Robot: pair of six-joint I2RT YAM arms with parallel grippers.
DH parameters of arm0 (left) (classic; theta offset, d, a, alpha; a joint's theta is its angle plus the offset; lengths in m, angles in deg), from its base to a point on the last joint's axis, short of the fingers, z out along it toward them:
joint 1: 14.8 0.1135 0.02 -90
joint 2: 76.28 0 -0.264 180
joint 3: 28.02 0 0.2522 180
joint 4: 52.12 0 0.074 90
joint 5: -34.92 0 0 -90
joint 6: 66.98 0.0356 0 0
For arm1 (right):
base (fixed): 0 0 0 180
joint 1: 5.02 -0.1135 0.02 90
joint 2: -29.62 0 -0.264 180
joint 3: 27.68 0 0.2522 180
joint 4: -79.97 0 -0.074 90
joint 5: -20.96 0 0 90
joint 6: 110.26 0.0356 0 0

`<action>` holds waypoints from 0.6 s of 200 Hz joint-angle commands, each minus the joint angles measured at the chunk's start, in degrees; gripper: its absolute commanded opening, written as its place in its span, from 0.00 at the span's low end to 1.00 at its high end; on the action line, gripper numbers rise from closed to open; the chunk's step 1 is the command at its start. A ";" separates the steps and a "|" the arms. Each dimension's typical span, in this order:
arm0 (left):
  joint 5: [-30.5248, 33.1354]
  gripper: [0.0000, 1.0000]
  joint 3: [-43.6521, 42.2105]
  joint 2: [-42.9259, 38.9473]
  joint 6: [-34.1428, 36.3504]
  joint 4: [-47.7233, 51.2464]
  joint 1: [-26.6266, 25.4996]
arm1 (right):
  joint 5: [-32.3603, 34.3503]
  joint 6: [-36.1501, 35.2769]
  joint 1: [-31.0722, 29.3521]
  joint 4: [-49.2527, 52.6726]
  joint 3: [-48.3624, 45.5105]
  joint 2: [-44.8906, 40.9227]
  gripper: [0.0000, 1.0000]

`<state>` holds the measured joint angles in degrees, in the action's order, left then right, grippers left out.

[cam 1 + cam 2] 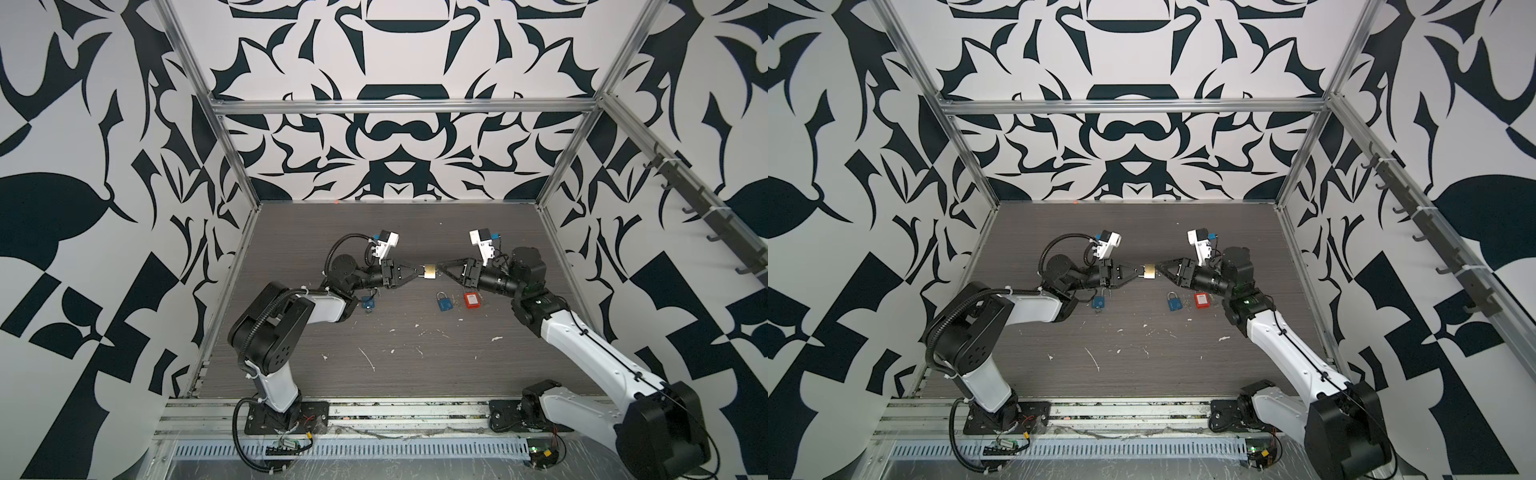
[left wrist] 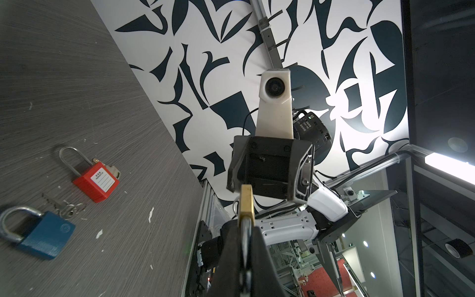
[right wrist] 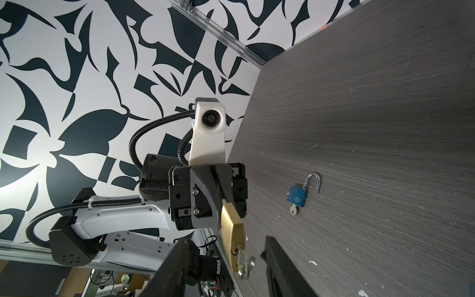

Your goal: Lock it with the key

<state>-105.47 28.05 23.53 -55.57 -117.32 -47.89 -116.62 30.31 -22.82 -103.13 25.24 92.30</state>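
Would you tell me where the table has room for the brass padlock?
Bare: the far strip of table toward the back wall, and the near stretch before the front rail. Crowded: shut blue padlock, keys, red padlock; open blue padlock beside the left arm.

Brass padlock (image 3: 232,231) with key (image 3: 244,264) in its keyway.
You see it held clear of the table (image 1: 374,332), shackle end in the left gripper (image 1: 420,272); the silver key juts from its base.
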 commanded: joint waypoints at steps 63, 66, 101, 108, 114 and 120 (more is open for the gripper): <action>-0.15 0.00 0.08 0.00 0.31 -2.69 0.16 | -3.47 1.82 0.31 -3.96 -0.44 0.31 0.30; -0.07 0.00 0.08 -0.03 0.28 -2.69 0.20 | -3.48 1.82 0.31 -3.97 -0.54 0.26 0.30; -0.30 0.00 0.25 -0.05 0.27 -2.67 0.15 | -4.03 2.23 0.31 -4.49 -1.31 0.50 0.19; -0.32 0.00 0.28 -0.01 0.28 -2.69 0.23 | -4.25 2.47 0.31 -4.93 -1.43 0.67 0.19; -0.30 0.00 0.33 -0.01 0.20 -2.65 0.26 | -4.33 2.62 0.31 -5.25 -1.58 0.81 0.18; -0.32 0.00 0.35 -0.01 0.23 -2.69 0.21 | -4.45 2.74 0.30 -5.45 -1.56 0.87 0.18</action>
<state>-105.50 28.05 23.53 -55.55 -117.32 -47.86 -119.46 32.54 -22.74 -104.68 23.86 93.44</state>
